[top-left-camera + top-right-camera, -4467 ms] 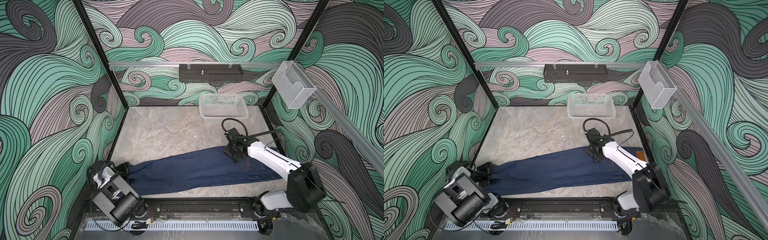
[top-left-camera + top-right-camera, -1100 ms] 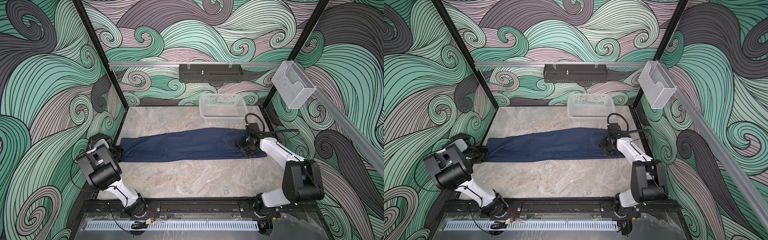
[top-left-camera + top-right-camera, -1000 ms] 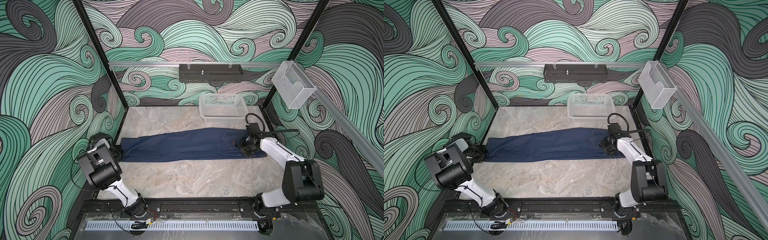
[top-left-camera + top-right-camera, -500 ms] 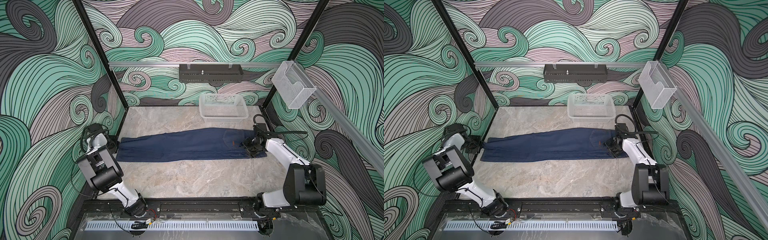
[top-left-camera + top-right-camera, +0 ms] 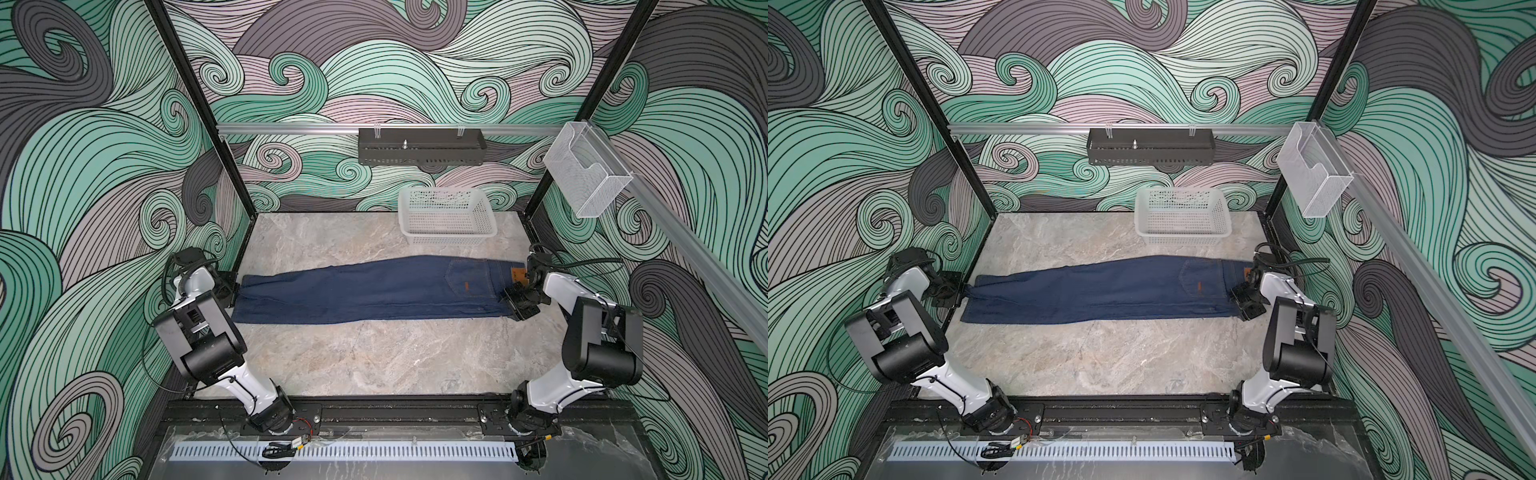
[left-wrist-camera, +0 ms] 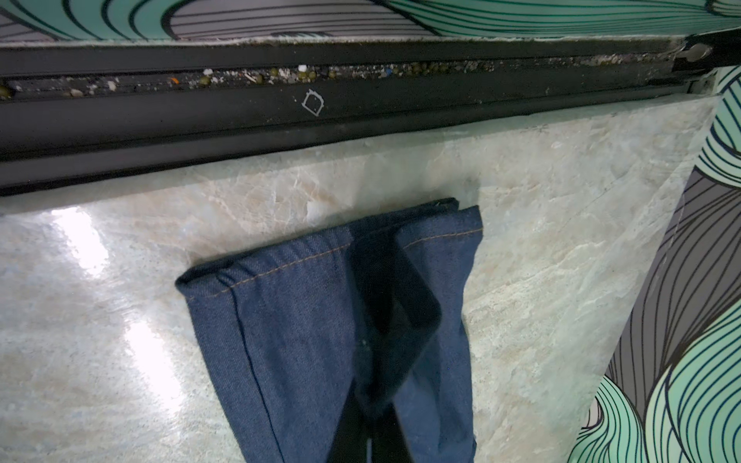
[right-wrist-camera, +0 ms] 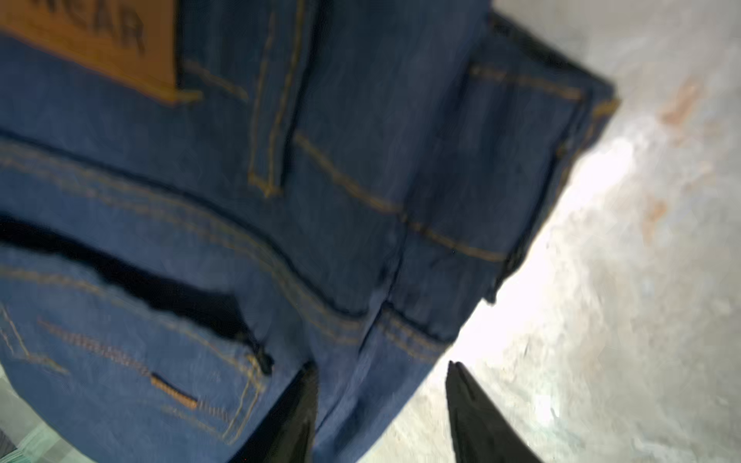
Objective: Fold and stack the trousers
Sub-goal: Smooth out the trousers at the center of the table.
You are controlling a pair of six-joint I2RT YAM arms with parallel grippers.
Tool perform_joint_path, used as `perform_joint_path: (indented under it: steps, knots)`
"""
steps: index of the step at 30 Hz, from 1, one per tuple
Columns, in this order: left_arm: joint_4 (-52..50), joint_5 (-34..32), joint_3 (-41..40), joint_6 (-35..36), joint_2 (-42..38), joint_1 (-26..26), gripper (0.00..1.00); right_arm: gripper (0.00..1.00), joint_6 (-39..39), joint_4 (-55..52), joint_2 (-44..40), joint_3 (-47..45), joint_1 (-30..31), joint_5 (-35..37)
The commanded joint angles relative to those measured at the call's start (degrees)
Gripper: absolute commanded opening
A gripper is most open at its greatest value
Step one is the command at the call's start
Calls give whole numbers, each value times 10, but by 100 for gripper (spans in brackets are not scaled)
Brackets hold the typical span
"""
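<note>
The trousers (image 5: 374, 291) (image 5: 1100, 291) are dark navy jeans lying flat and stretched across the middle of the table, legs stacked. The hems are at the left and the waist with its brown patch (image 5: 517, 275) at the right. My left gripper (image 5: 232, 291) (image 5: 963, 291) is at the hem end. In the left wrist view it (image 6: 371, 433) is shut on a pinched fold of denim (image 6: 300, 320). My right gripper (image 5: 512, 301) (image 5: 1241, 303) sits at the waist's near corner. It (image 7: 381, 366) is open, with one finger over the denim (image 7: 240, 200) and the other over bare table.
A white plastic basket (image 5: 446, 239) (image 5: 1183, 237) stands at the back right, just behind the waist. A black tray (image 5: 419, 151) hangs on the back rail and a clear wire holder (image 5: 586, 178) on the right rail. A black frame rail (image 6: 280, 116) runs just past the hems.
The trousers have gone from a slant near the front edge to straight across mid-table. In the last second the right gripper slid right to the waist's near corner and the left drew the hems left.
</note>
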Motion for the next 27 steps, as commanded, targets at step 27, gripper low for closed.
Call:
perform_joint_path:
  steps: [27]
  knots:
    - [-14, 1, 11, 6, 0, -1, 0, 28, 27, 23, 51, 55, -35, -15]
